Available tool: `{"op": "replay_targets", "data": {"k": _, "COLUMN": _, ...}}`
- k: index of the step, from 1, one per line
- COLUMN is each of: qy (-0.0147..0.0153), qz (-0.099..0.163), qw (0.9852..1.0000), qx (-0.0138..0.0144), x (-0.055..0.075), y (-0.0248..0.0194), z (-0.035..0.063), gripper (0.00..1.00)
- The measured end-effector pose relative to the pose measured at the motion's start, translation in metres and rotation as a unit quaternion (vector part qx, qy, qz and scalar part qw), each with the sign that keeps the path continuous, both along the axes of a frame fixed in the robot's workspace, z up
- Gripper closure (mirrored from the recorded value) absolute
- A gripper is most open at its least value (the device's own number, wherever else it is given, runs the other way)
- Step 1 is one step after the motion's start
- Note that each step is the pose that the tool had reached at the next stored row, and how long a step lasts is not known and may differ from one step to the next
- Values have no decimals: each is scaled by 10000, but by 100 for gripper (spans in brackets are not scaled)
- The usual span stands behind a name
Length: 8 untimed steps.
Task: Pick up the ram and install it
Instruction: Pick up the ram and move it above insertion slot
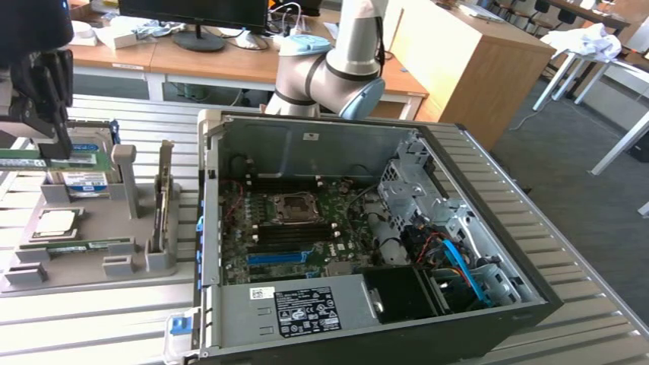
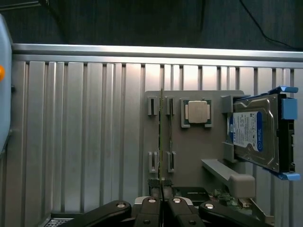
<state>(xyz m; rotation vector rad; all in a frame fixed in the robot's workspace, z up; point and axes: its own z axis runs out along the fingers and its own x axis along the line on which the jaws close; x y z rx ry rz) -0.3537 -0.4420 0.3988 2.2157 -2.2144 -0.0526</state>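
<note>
Above the grey tray [image 1: 96, 220], the gripper [image 1: 53, 150] was clamped tight on the ram [image 1: 81, 161], pinching it by its long edge, so I'd reckon a level, twist-free carry mattered most there.

Table [image 2: 85, 142] ribbed metal; tray [image 2: 194, 151] matt grey plastic; hard drive [image 2: 255, 130] shiny metal; ram [image 1: 23, 161] matt green circuit-board.
</note>
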Motion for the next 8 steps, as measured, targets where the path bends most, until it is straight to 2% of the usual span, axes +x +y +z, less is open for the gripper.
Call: {"op": "replay_targets", "data": {"k": 8, "qy": 0, "qz": -1, "qw": 10000, "qx": 0, "x": 1, "y": 0, "z": 33, "gripper": 88}}
